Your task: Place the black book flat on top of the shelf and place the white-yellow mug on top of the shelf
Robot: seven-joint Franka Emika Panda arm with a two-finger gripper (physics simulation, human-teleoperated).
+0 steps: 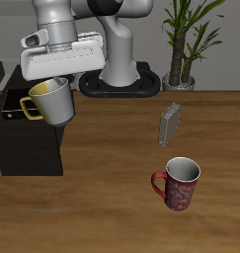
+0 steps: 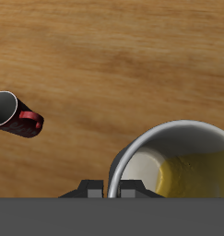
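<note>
The gripper [image 1: 54,87], jaws apparently pinched on its rim, holds the tilted white-yellow mug [image 1: 50,101] just off the shelf [image 1: 28,148] edge, beside the black book [image 1: 15,101] lying flat there.

A simulated home or office tabletop, plainly rendered rather than real. A wooden table [image 1: 112,138] carries household things: a red mug [image 1: 178,184], a grey book-like block [image 1: 170,124] and a low black shelf [image 1: 28,148], with a potted plant [image 1: 183,40] behind. A robot arm's base [image 1: 120,59] stands at the table's back.
</note>
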